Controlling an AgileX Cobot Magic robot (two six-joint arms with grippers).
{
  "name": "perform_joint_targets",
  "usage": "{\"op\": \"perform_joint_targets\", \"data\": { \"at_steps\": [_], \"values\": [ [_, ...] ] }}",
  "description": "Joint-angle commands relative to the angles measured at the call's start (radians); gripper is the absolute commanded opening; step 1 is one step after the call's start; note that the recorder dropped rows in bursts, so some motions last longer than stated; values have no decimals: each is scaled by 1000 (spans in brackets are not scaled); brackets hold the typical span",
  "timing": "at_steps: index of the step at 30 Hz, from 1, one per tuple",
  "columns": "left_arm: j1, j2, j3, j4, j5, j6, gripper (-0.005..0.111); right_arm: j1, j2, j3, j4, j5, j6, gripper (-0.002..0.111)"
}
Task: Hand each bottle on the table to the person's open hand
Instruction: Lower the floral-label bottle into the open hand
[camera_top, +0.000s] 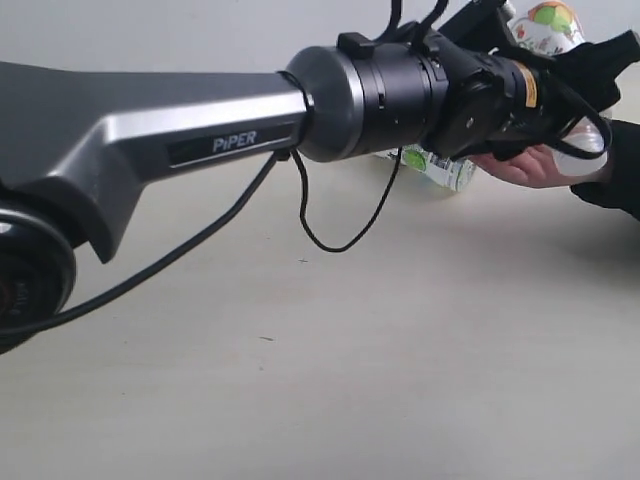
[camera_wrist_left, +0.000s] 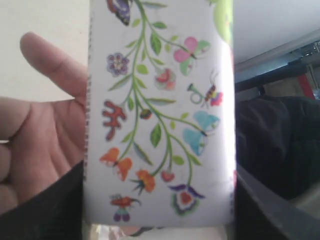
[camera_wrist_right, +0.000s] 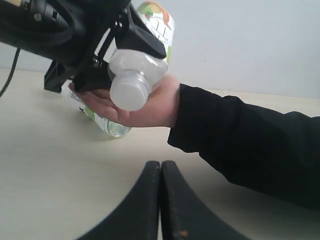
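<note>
The pale table (camera_top: 400, 380) fills most of the exterior view. The left arm (camera_top: 150, 140), grey and black, stretches across it toward the far right corner, and a thin black cable (camera_top: 340, 235) hangs in a loop below it.

A person's forearm in a black sleeve (camera_wrist_right: 240, 145) reaches in from the right side. The hand (camera_wrist_right: 135, 107) is open with the palm up, above the table.

The left gripper (camera_wrist_right: 142, 47) is clamped on a floral bottle (camera_wrist_left: 160, 115), one black finger across its side. The bottle is tilted just over the open palm, with its white cap (camera_wrist_right: 129, 91) at the lower end. I cannot tell whether the bottle touches the palm.

A second bottle (camera_top: 440, 168), with green on its label, lies on its side on the table, partly under the hand.

The right gripper (camera_wrist_right: 160, 200) is well above the table near the sleeve. Its two black fingers are pressed together, with nothing between them.
</note>
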Motion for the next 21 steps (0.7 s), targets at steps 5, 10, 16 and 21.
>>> {"op": "perform_joint_targets", "data": {
  "at_steps": [5,10,16,21],
  "values": [
    [3,21,3,5,-22,-19,0,-6,-6,5,1,-6,-3,0],
    [3,22,3,5,78,-15,0,-6,-6,5,1,-6,-3,0],
    [3,18,3,20,147,-8,0,-6,-6,5,1,-6,-3,0],
    [3,-24,3,62,257,76,0,-6,-6,5,1,-6,-3,0]
  ]
}}
